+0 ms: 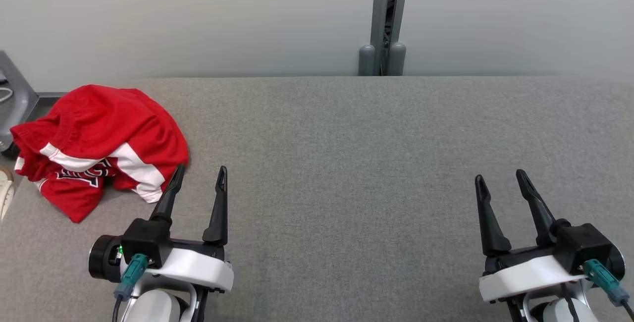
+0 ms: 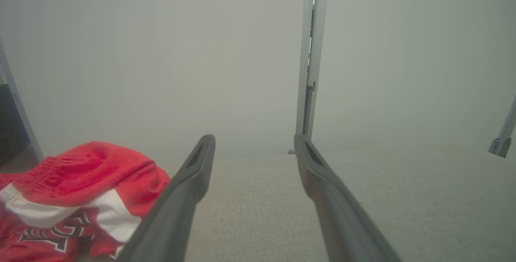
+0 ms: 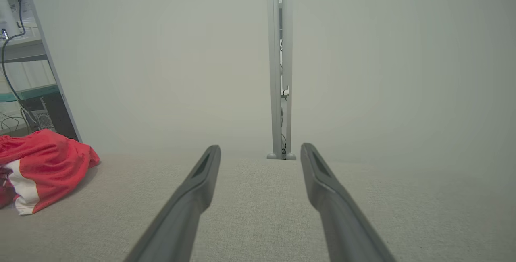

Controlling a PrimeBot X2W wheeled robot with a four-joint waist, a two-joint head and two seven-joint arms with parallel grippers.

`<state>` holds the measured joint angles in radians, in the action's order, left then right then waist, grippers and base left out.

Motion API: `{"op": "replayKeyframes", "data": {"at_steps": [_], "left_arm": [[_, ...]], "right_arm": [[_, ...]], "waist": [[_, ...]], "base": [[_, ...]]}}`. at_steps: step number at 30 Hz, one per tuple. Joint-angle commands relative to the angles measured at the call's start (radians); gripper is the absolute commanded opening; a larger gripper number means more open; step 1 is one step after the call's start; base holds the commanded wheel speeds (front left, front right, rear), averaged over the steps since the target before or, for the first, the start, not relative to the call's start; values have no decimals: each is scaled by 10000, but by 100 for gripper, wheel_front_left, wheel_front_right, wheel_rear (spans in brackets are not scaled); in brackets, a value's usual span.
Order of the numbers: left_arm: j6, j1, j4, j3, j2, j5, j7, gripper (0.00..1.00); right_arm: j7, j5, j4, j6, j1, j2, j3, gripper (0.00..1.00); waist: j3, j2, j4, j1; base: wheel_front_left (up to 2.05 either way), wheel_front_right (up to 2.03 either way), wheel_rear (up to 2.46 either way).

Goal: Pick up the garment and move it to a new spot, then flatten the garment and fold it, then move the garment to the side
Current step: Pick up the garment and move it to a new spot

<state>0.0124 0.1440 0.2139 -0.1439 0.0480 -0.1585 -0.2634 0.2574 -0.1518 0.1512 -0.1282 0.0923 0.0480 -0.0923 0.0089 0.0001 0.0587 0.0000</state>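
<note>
At far left on the grey table (image 1: 346,163), item one: garment (image 1: 99,134), red with a white band and dark lettering, crumpled in a heap near the table's left and back edges. We judge the step in hand to be the first pick-up, not yet begun. To do it well, we would swing the left gripper (image 1: 201,168) leftward over the heap and come down on a raised ridge of cloth rather than a flat hem. We would pinch one thick fold and lift high enough that trailing fabric leaves the surface before carrying it toward the open middle.

Item two: left gripper, jaws spread wide with nothing between them, well above the table. The garment lies just to its left and a little ahead. The outer finger's tip appears at the heap's near right border, but it is above the cloth and does not touch it.

Item three: bare middle of the table, a likely new spot. Behind it, a grey post (image 1: 384,20) against the pale wall.

Item four: right gripper (image 1: 499,175), jaws likewise spread and empty, well apart from the garment, with most of the table between them.
</note>
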Motion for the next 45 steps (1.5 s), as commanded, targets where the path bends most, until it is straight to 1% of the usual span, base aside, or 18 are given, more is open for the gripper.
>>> {"op": "replayKeyframes", "data": {"at_steps": [1, 5, 6, 16, 17, 24, 26, 28, 38, 45], "left_arm": [[-116, 98, -88, 84, 46, 52, -9, 100], [-228, 125, -158, 71, 43, -65, -9, 100], [-275, 132, -220, 34, 44, -98, -9, 100], [-424, 55, -362, -26, 43, -226, -9, 100], [-451, 53, -365, -28, 46, -243, -9, 100], [-491, 29, -390, -20, 44, -383, -9, 100], [-487, 14, -395, -35, 43, -389, -9, 100], [-501, -15, -391, -23, 44, -482, -9, 100], [-562, -54, -396, 108, 44, -635, -9, 100], [-630, -22, -482, 147, 43, -800, -9, 100]], "right_arm": [[100, -29, -16, -47, -24, 40, -49, 100], [100, -43, -31, -47, -25, 68, -123, 100], [100, -70, -64, -47, -7, 84, -151, 100], [99, -157, -138, -48, 8, 205, -344, 100], [99, -183, -139, -48, 24, 230, -366, 100], [99, -250, -174, -48, -10, 275, -448, 100], [99, -261, -172, -48, -32, 279, -458, 100], [99, -315, -144, -48, -99, 312, -516, 100], [99, -384, -118, -48, -113, 341, -596, 100], [99, -360, -162, -48, -84, 357, -647, 100]], "waist": [[44, -1, 244, 0], [115, -1, 696, 0], [155, -1, 931, 0], [193, -1, 2128, 0], [187, -1, 2358, 0], [154, -1, 3066, 0], [144, -1, 3156, 0], [120, -1, 3460, 0], [120, -1, 3837, 0], [248, -1, 3844, 0]], "base": [[0, 0, 0], [0, 0, 0], [0, 0, 0], [0, 0, 0], [0, 0, 0], [0, 0, 0], [0, 0, 0], [0, 0, 0], [0, 0, 0], [0, 0, 0]]}}
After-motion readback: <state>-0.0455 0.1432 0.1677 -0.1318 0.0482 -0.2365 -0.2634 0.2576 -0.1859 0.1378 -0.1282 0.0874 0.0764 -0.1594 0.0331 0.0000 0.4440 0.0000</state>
